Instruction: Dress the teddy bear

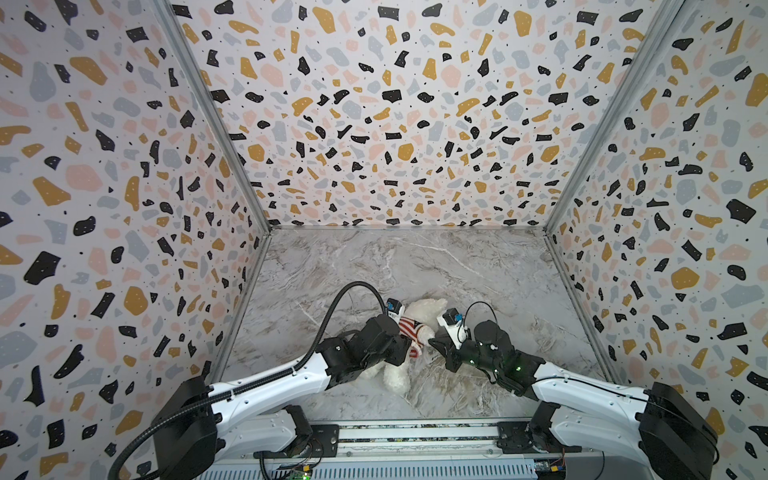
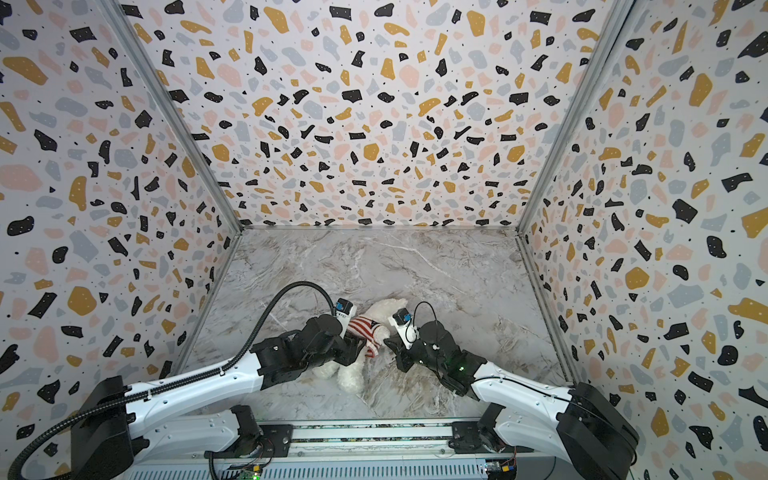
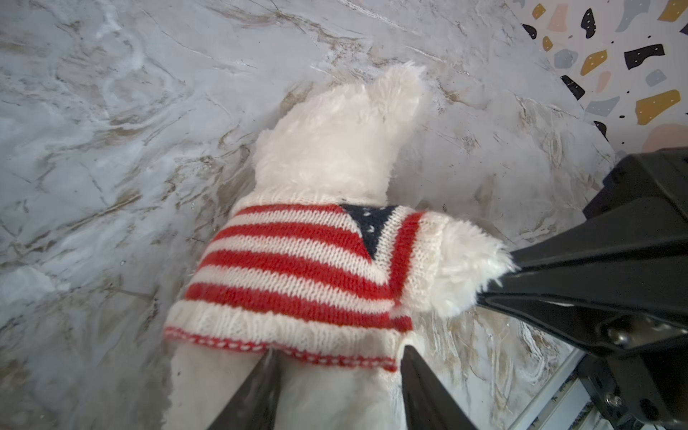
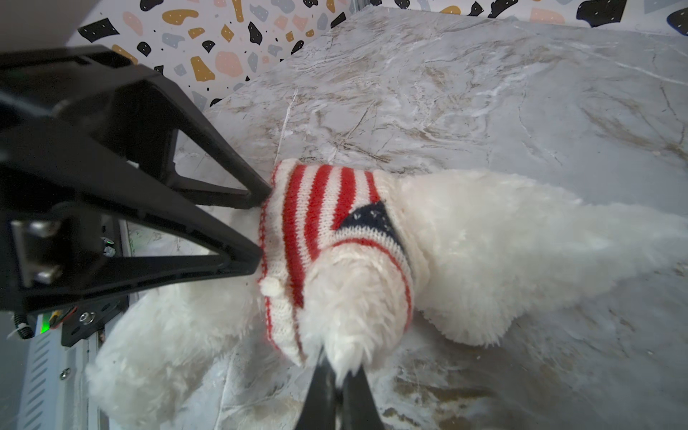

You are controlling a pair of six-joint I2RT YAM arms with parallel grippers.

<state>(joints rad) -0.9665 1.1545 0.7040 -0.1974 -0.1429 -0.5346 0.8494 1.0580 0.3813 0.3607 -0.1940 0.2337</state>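
- Nearest the top camera, a metal rail [image 1: 415,434] carries both arm bases. From it the left arm [image 1: 270,380] and right arm [image 1: 582,384] reach in over the marble-patterned table [image 1: 415,266].
- Between the two grippers, the white fluffy teddy bear [image 1: 420,311] lies on the table near its front edge. Its head points toward the terrazzo back wall [image 1: 395,124] and its legs toward the rail; both top views show this.
- On the bear's torso sits a red-and-white striped knit sweater [image 3: 298,268] with a navy patch. Its hem runs around the bear's middle, the legs are bare below it, and one furry arm sticks out through a sleeve.
- At the hem, the left gripper [image 3: 340,352] has its fingers spread apart, one tip over the middle of the bear's body and the other by its near side.
- At the end of the arm that sticks out, just past the sleeve cuff, the right gripper [image 4: 340,366] has its fingers pressed together on the fur.
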